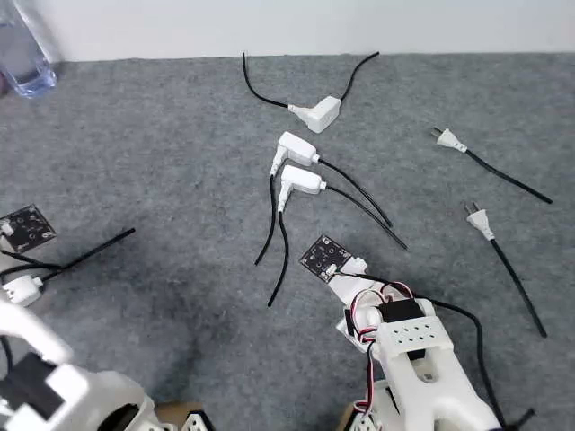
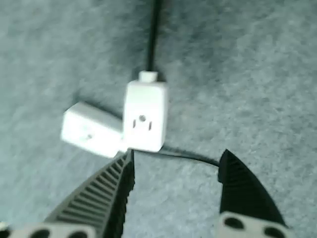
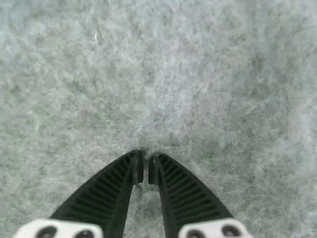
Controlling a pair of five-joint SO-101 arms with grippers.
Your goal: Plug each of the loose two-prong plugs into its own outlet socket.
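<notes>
**Grey carpet, white sockets, two plugs lying loose**

Grey carpet (image 1: 135, 135) is covering the table. A clear bottle (image 1: 22, 54) is standing in the far left corner. Three white sockets are lying in the middle: the far socket (image 1: 322, 112), the middle socket (image 1: 296, 148) and the near socket (image 1: 301, 180). Black cords are trailing from all three and lying across the carpet. Off to the right, well apart from the sockets, the far plug (image 1: 446, 137) and the near plug (image 1: 476, 215) are lying loose.

The left gripper (image 2: 177, 156) is gaping wide and holding nothing. A slotted socket (image 2: 143, 116) is lying just past its tips, with a side socket (image 2: 91, 131) right beside it. A thin cord (image 2: 190, 157) is running across between the fingers. The right gripper (image 3: 145, 158) is pinching almost closed, with just a thin slit showing. It is holding nothing and pointing at bare carpet.

One arm (image 1: 404, 350) is leaning forward near the sockets. Another arm (image 1: 54, 386) is sitting low in the near left corner.
</notes>
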